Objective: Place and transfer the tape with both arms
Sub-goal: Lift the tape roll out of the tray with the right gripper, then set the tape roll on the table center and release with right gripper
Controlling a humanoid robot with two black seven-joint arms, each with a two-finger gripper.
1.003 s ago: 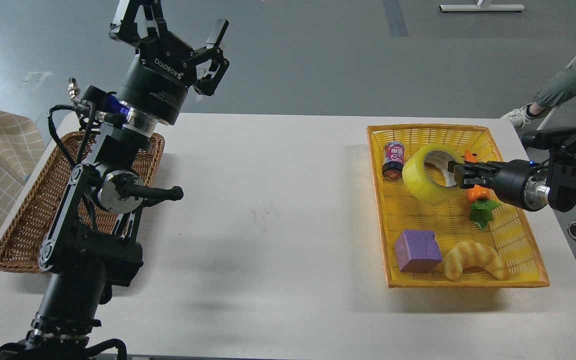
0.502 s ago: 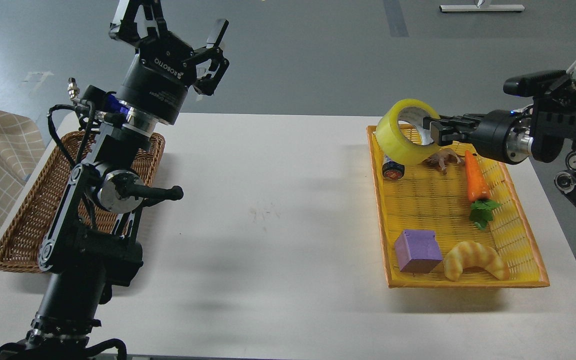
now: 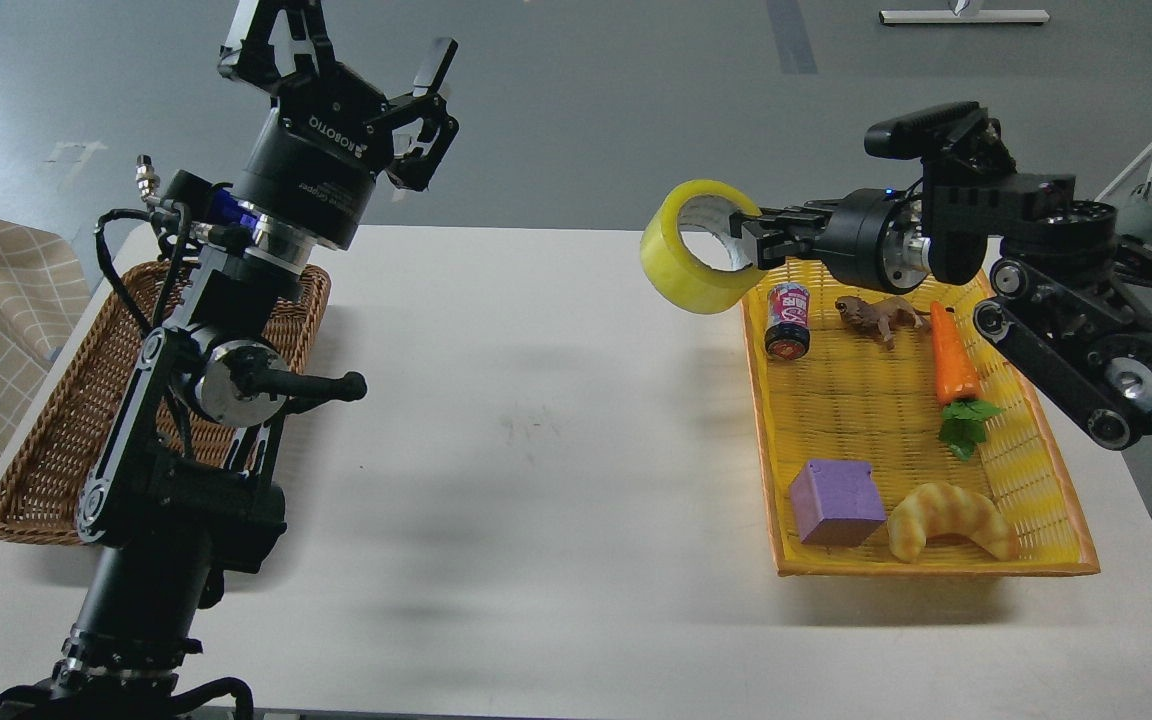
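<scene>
Lower right, the yellow basket (image 3: 1036, 470) has a purple block (image 3: 836, 502) and croissant (image 3: 951, 518) at its near end, a carrot (image 3: 952, 365) and can (image 3: 787, 319) further back. Above its far left corner, the right gripper (image 3: 748, 240) pinches the tape (image 3: 696, 259) by its wall, held in the air. Upper left, the left gripper (image 3: 351, 55) is spread wide, holding nothing, up beyond the wicker basket (image 3: 56, 430).

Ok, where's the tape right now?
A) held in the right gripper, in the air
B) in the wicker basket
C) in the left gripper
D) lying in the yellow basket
A: the right gripper is shut on the tape, lifted past the yellow basket's left edge.
</scene>
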